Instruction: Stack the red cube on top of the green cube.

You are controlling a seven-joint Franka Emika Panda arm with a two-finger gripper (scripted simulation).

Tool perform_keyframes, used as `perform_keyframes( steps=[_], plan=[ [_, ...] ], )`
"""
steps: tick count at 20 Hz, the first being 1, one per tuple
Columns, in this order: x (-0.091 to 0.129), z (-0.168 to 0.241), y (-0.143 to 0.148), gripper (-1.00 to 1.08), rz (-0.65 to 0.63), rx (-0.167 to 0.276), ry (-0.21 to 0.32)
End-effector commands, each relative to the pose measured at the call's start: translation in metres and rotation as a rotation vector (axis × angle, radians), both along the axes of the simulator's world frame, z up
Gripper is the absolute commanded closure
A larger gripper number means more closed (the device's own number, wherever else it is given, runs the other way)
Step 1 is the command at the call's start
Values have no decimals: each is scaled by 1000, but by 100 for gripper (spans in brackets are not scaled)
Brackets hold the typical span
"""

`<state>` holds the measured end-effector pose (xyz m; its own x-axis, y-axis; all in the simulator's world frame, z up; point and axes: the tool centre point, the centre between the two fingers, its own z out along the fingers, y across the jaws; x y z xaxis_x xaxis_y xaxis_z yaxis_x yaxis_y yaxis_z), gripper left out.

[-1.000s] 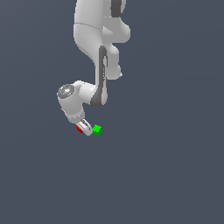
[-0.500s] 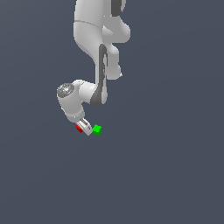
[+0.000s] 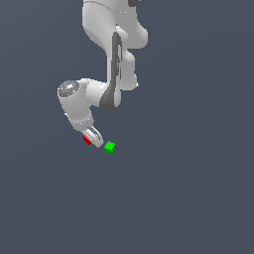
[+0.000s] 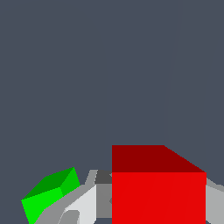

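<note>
In the exterior view my white gripper is raised off the grey floor, tilted, with the red cube showing only as a sliver behind one finger. The green cube sits on the floor just to the exterior view's right of the fingertips, apart from them. In the wrist view the red cube fills the space between my two fingers, which press against its two sides. The green cube lies just outside one finger. My gripper is shut on the red cube.
The plain dark grey floor stretches all around. The arm's white links rise above the gripper in the exterior view. No other objects show.
</note>
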<state>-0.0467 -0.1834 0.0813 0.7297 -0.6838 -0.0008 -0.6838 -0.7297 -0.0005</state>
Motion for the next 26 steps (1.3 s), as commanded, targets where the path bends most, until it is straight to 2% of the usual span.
perform_keyframes(
  steps=[1,7,14,26],
  plan=[
    [0,16,0,108,0,0,0],
    [0,37,0,108,0,-1,0],
    [2,33,7,108,0,-1,-1],
    [16,-14,87,108,0,0,-1]
  ],
)
